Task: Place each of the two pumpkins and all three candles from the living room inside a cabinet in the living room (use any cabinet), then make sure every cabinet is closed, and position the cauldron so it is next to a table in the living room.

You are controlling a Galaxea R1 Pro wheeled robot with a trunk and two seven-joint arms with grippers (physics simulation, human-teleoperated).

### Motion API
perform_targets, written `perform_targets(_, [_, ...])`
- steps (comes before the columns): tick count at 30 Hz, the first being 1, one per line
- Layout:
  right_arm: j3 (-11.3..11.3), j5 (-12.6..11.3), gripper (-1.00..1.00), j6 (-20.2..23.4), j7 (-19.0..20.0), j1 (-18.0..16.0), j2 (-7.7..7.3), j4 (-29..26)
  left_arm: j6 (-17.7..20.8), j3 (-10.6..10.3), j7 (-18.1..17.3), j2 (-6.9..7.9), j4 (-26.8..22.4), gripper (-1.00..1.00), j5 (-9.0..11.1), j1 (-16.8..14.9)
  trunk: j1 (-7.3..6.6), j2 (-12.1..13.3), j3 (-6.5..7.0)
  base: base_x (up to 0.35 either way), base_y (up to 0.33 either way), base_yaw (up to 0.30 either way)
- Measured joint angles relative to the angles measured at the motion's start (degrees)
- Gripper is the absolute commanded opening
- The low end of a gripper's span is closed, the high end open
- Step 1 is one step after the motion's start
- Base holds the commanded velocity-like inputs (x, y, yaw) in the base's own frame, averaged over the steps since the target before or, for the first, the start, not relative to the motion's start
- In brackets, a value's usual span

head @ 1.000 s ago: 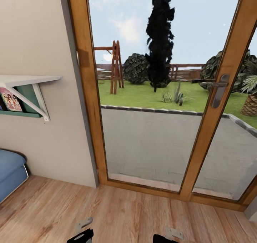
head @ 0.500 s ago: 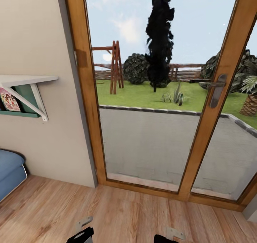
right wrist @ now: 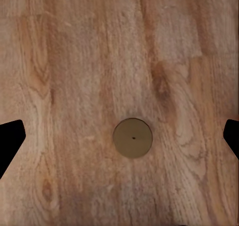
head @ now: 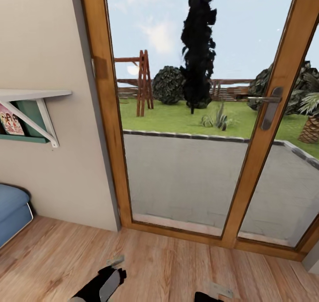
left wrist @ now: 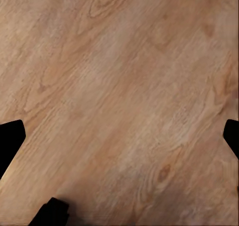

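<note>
**Facing the patio door, task items but one candle out of sight**

Robot stood close to a wood-framed glass door (head: 177, 160) w/ a metal lever handle (head: 268, 109); garden, swing frame (head: 142, 82) and a tall dark cypress (head: 198, 45) beyond the glass. None of the pumpkins, other candles, cabinet, cauldron or coffee table could be located from these views, so judged to be somewhere else in the room, prob. behind or to the side of the base.

Left tool (head: 116, 266) reached fwd low over the plank floor (head: 57, 253); in left wrist view its two dark fingertips (left wrist: 11, 136) sat at opposite edges w/ bare floor between – spread wide, holding nothing. Right tool (right wrist: 119, 136) the same in right wrist view: tips far apart, empty, hanging over a small round tan disc (right wrist: 132, 138) lying on the floor. The disc was a candle seen end-on.

Risks from here:
- Base so near the door and frame that a fwd move or wide turn could bump the glass or the handle, esp. w/ the left arm stuck out ahead
- Blue upholstered seat (head: 13, 211) at the left and the bracketed wall shelf (head: 33, 96) w/ books above it could catch the left arm on a left turn
- Disc under the right tool might get knocked or rolled over if the base shifted w/o checking

Clear floor lay mostly to the right of the seat, along the door sill
</note>
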Motion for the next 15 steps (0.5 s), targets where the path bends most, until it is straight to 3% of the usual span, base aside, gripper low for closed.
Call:
perform_targets(2, [0.0, 0.0, 1.00, 0.1, 0.0, 0.0, -0.33, 0.0, 9.3, 2.9, 0.0, 0.39, -7.5, 1.00, 0.1, 0.0, 0.44, -0.8, -0.36, 0.000, 0.000, 0.000])
perform_targets(3, [-0.1, -0.1, 1.00, 0.2, 0.0, 0.0, -0.45, 0.0, 14.8, 6.1, 0.0, 0.78, -11.6, 1.00, 0.2, 0.0, 0.66, -1.2, -0.54, 0.000, 0.000, 0.000])
perform_targets(6, [-0.2, -0.2, 1.00, 0.2, -0.1, 0.0, -0.54, 0.2, 22.0, 11.9, 0.1, 1.20, -16.2, 1.00, 0.2, 0.0, 1.32, -2.4, -1.08, 0.000, 0.000, 0.000])
perform_targets(9, [-0.2, -0.3, 1.00, 0.2, -0.2, 0.0, -0.56, 0.2, 26.1, 13.9, 0.1, 1.47, -19.2, 1.00, 0.1, 0.0, 1.98, -3.6, -1.62, 0.000, 0.000, 0.000])
perform_targets(13, [-0.2, -0.4, 1.00, 0.5, -0.4, 0.0, -0.48, 0.0, 30.8, 14.2, 0.2, 1.27, -21.7, 1.00, -0.1, 0.0, 2.86, -5.2, -2.34, 0.000, 0.000, 0.000])
perform_targets(15, [-0.2, -0.3, 1.00, 0.6, -0.3, 0.0, -0.48, 0.0, 33.7, 14.3, 0.6, 1.07, -25.3, 1.00, -0.1, 0.0, 3.30, -6.0, -2.70, 0.000, 0.000, 0.000])
